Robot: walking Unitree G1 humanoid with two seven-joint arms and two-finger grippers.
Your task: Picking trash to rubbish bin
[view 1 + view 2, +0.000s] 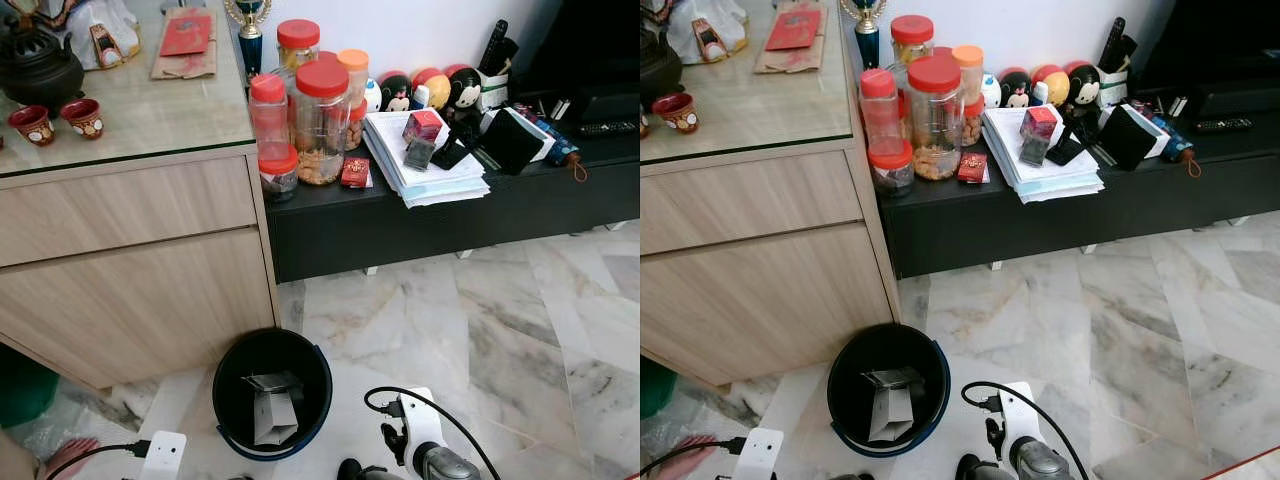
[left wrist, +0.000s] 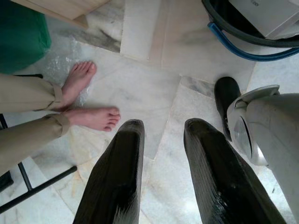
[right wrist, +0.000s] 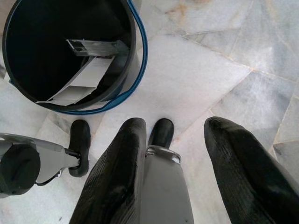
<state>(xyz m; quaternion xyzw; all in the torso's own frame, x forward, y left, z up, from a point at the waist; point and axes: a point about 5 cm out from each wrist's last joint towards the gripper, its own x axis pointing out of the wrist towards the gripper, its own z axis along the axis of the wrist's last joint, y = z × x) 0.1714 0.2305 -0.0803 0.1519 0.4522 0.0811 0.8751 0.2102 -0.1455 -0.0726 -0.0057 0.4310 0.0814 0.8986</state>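
Note:
A black round rubbish bin (image 1: 228, 400) with a blue rim stands on the marble floor in front of me, beside the wooden cabinet. Inside it lies a grey and white carton (image 1: 272, 410), also seen as the carton (image 3: 84, 77) in the right wrist view. My left gripper (image 2: 161, 175) hangs low over the floor, open, nothing between its black fingers. My right gripper (image 3: 173, 172) is also low, just short of the bin (image 3: 135, 70), open and empty. Both arms show at the bottom edge of the eye views.
A wooden cabinet (image 1: 130, 270) with a glass top stands at left. A low black TV bench (image 1: 420, 220) carries red-lidded jars (image 1: 321, 120), a paper stack and small items. A person's bare feet (image 2: 91, 116) stand at my left, near a green object (image 2: 21, 39).

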